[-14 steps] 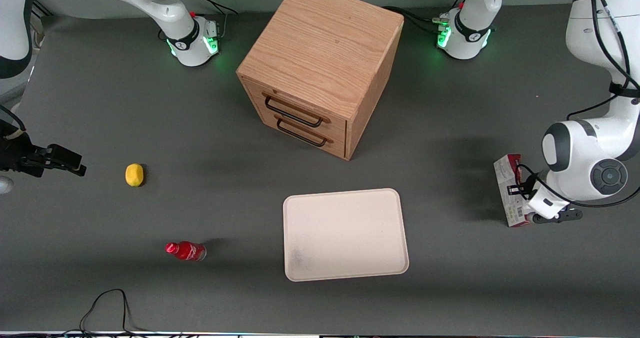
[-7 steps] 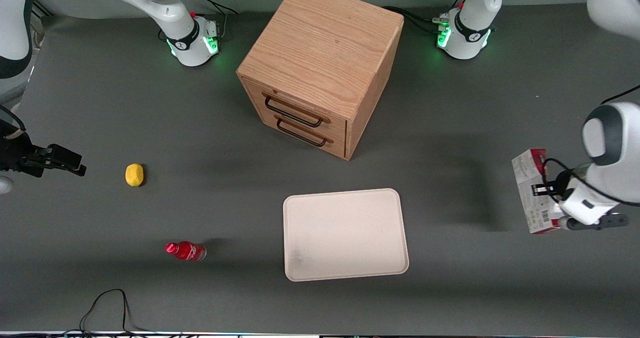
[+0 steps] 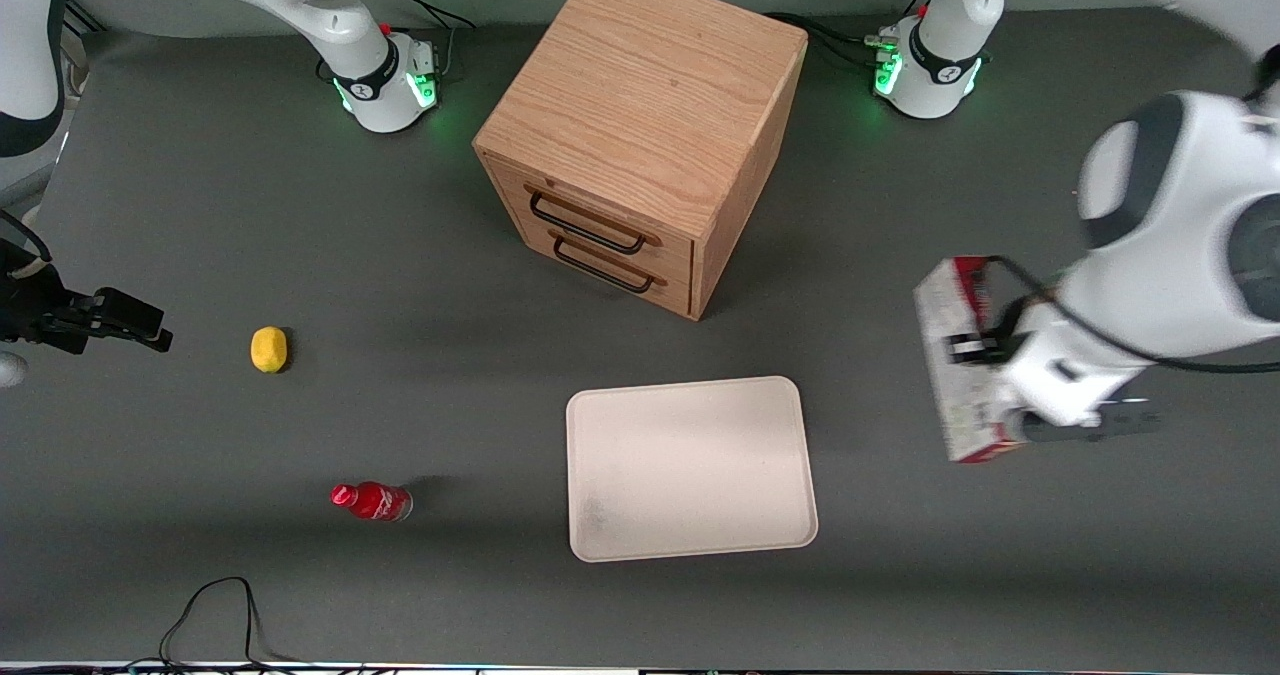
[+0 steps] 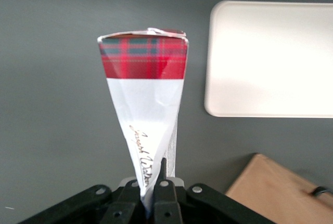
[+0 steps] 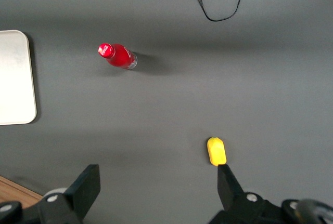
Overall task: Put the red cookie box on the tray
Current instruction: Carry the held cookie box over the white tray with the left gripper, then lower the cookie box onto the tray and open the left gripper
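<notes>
**Now carrying the box toward the tray**

So, going across the front view: a lemon [image 3: 268,349] and a small red bottle [image 3: 371,501] lie on the surface [image 3: 200,235] toward the parked arm's end, neither of them mine to touch. The cabinet [image 3: 640,135] stands mid-surface, both drawers shut. Nearer the camera than it lies the tray [image 3: 690,467], with nothing in it. Toward my end, my claw [image 3: 985,380] is closed on the box [image 3: 958,375], pinching its pale faces partway along so the long carton hangs level and clear of the surface. The box is still well apart from the tray; I judge the carry is underway, with lowering and release left.
</notes>
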